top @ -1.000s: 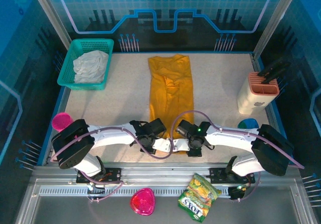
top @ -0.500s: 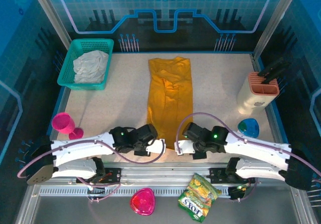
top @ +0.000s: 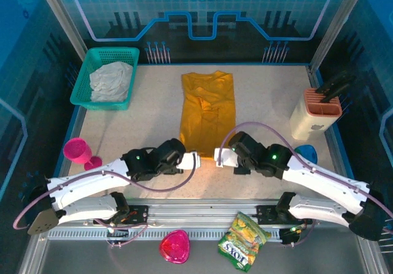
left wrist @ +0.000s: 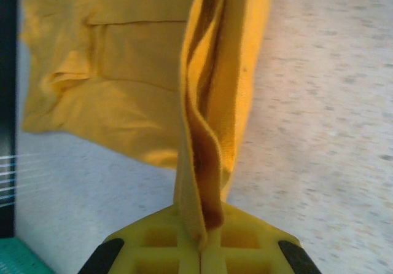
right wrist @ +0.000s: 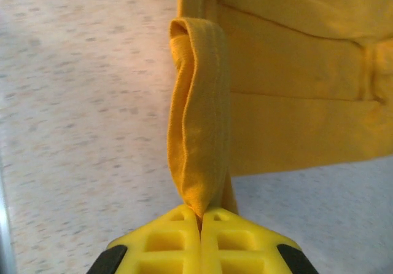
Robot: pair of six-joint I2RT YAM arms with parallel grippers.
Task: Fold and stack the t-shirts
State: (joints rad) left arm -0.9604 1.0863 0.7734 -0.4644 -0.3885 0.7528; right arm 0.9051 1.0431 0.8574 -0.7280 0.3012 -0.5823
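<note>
Nearest, the left gripper [left wrist: 201, 249] pinched the hem of the plain mustard-orange short-sleeved t-shirt [top: 209, 111], jaws pressed together on a raised fold. Beside it, the right gripper [right wrist: 200, 219] clamped the hem's other corner. The shirt lay folded lengthwise mid-table, running toward the far edge. A teal plastic basket [top: 101, 104] of white cloth [top: 112, 80] sat far left.

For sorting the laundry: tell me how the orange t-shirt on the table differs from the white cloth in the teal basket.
The t-shirt is mustard orange; the white cloth is off-white. The t-shirt lies as a long narrow strip on the table; the white cloth sits crumpled in the basket. The left pincer and right pincer pinch the t-shirt's near edge; nothing touches the white cloth. Both are soft fabric.
</note>
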